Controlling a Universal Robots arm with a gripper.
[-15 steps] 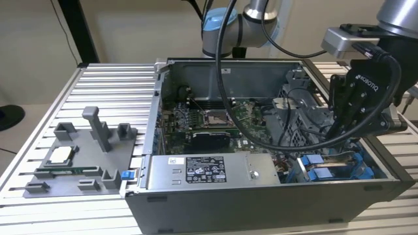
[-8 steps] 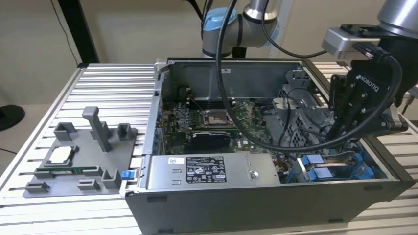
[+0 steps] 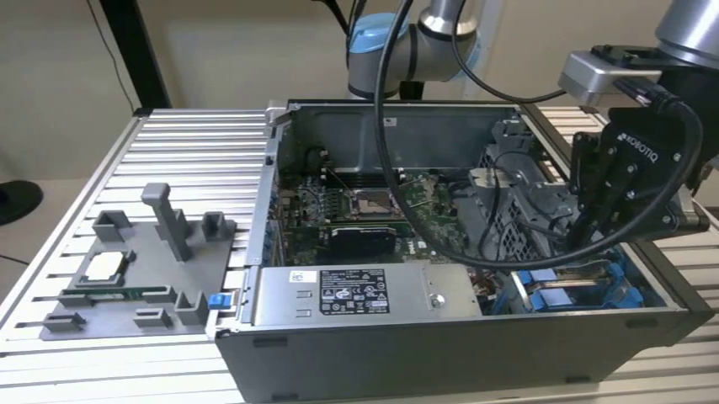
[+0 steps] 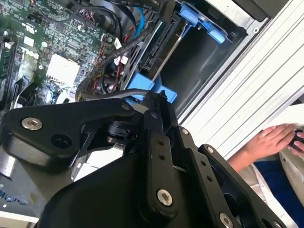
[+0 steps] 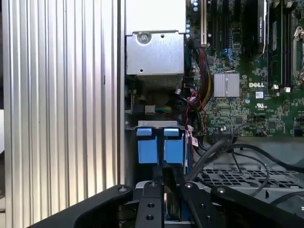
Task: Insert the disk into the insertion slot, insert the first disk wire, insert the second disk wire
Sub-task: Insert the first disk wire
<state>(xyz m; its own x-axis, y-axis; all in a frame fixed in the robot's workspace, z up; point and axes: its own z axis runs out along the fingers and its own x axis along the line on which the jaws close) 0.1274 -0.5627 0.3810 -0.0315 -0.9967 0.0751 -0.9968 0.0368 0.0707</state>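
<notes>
The arm is holding the claw [image 3: 582, 246] at about the height of the open computer case's top edge. It is hanging over the corner at the exterior view's right, where the insertion slot [image 3: 615, 293] is sitting with its blue rails. The case is lying on its side on the ribbed bench [image 3: 191, 143], which is leaving the slot open from above so the arm can work straight down.

In the first wrist view the disk [image 5: 148, 146] is showing as the two blue tabs of its carrier, just ahead of the claw's black links and lined up with them. It is looking set into the slot rather than carried free, though how deep it is sitting cannot be told. The claw is closed.

Black wires [image 5: 223, 147] are lying beside the slot at the edge of the motherboard [image 5: 247, 95], probably kept near for plugging. The grey fixture tray [image 3: 124, 290] is lying well apart on the bench. A person's hand [image 4: 274, 140] is resting beside the bench, clear of the arm.
</notes>
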